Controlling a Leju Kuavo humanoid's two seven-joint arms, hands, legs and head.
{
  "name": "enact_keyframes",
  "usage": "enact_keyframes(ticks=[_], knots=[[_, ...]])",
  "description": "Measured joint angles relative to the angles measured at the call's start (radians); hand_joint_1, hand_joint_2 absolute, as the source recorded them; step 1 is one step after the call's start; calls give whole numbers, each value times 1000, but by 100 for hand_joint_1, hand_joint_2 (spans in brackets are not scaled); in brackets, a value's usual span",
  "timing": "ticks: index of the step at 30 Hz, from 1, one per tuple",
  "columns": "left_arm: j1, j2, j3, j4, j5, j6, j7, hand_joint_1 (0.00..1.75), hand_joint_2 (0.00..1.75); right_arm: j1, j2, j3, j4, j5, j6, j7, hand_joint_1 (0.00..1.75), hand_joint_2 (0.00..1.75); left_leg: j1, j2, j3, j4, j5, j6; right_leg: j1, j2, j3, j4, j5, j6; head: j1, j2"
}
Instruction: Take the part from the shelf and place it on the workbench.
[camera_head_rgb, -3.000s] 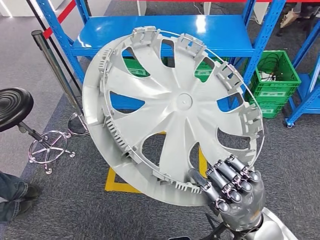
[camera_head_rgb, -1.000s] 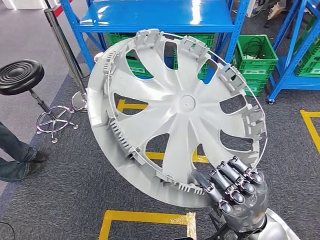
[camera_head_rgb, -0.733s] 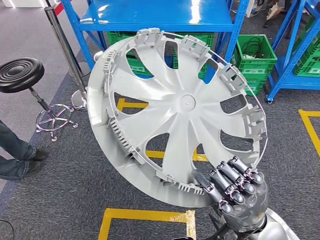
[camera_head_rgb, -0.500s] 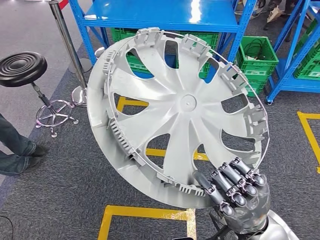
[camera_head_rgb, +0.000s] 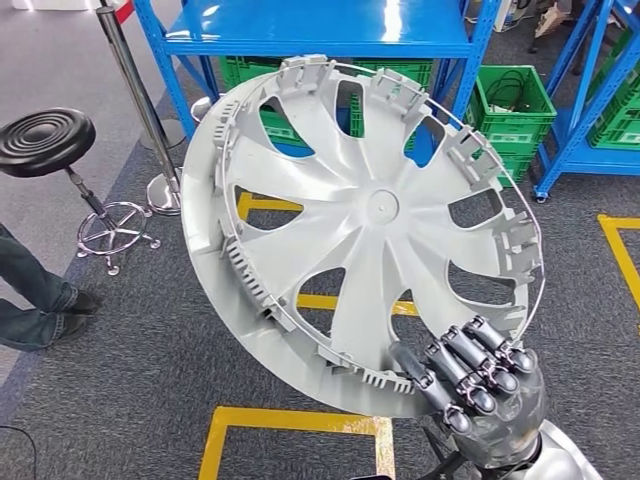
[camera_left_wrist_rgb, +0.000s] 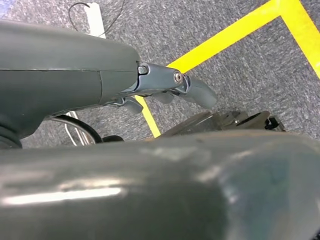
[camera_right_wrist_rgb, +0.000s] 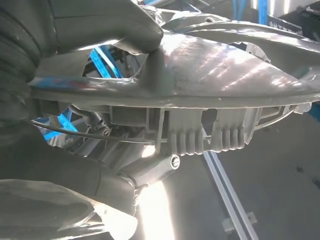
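The right hand (camera_head_rgb: 483, 395) grips the part (camera_head_rgb: 362, 225), a wheel cover, by the rim section nearest the robot, dark fingers (camera_head_rgb: 460, 365) curled over the ribbed inner edge and thumb on the other face. From that grip the cover rises up and away from the hand, tilted, held over the carpeted floor (camera_head_rgb: 136, 390) with the blue shelf (camera_head_rgb: 317, 25) beyond its far edge. The left hand (camera_left_wrist_rgb: 188, 90) hangs low over the floor with nothing in it; I cannot tell how far its fingers are apart.

The step looks like carrying. With one edge held and most of the disc cantilevered out, the pinch should stay firm and the wrist steady; swinging could twist it loose. No workbench is in sight yet.

The cover is silver-grey plastic, inner side up: swept spokes, curved openings, a small hub, clips and a thin wire ring round the rim.
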Motion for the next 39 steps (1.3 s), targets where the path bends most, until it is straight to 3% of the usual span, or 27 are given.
enact_keyframes(ticks=[3, 4, 5, 6, 8, 9, 11, 12, 16, 21, 26, 39], knots=[[1, 2, -1, 0, -1, 0, 1, 0, 0, 3, -1, -22, -3, 0, 0, -48, 175, 175, 10, 0, -75, 189, -100, -18, -1, -2, -5, 0, 4, -5, -2, 0], [2, 2, -2, 1, -1, -1, 2, 0, 0, 6, -2, -33, -4, 0, 0, -68, 175, 175, 12, 0, -90, 232, -112, -20, -1, -2, -6, 1, 5, -5, -2, 0], [3, 2, -2, 1, -1, -3, 3, 0, 0, 10, -4, -45, -5, 0, 0, -87, 175, 175, 14, 0, -89, 237, -104, -21, -1, -2, -7, 2, 5, -5, -2, 0], [4, 2, -2, 2, -1, -5, 3, 0, 0, 15, -6, -58, -8, 0, 0, -105, 175, 175, 16, 0, -68, 201, -77, -20, -1, -2, -7, 3, 5, -5, -2, 0], [4, 3, -3, 3, 0, -8, 3, 0, 0, 24, -12, -85, -16, 0, 0, -132, 175, 175, 17, -1, 1, 65, -11, -15, 0, -1, -6, 4, 5, -2, -2, 0], [4, 3, -3, 4, 0, -9, 3, 0, 0, 29, -16, -99, -23, 0, 0, -144, 175, 175, 16, -2, 28, 6, 7, -12, 1, 0, -8, 5, 5, 2, -2, 0], [5, 4, -4, 6, 2, -9, 4, 0, 0, 41, -23, -126, -36, 0, 0, -161, 175, 175, 12, -3, 43, -40, 9, -4, 4, -1, -16, 5, 9, 13, -1, 0], [6, 3, -4, 7, 2, -9, 4, 0, 0, 47, -26, -140, -42, 0, 0, -168, 175, 175, 11, -3, 40, -45, 11, -2, 4, -1, -19, 6, 9, 15, -1, 0], [11, 2, -4, 10, 3, -9, 4, 0, 0, 64, -39, -183, -58, 0, 0, -182, 175, 175, 11, -4, 37, -50, 16, -1, 5, -1, -21, 2, 15, -14, 0, 0], [7, 2, -6, 12, 1, -12, 9, 0, 0, 92, -42, -230, -84, 0, 0, -202, 175, 175, 5, -3, 35, -50, 18, 8, 0, -1, -18, -7, 23, 2, 0, 0], [4, 1, -6, 16, -4, -14, 15, 0, 0, 113, -42, -255, -98, 0, 0, -208, 175, 175, 1, -3, 33, -48, 20, 13, -5, -1, -20, -9, 26, 26, 0, 0], [0, -6, -6, 26, -27, -21, 35, 0, 0, 145, -42, -277, -111, 0, 0, -203, 175, 175, 4, -3, 33, -48, 21, 14, -2, 0, -23, -5, 25, 28, -1, 0]])
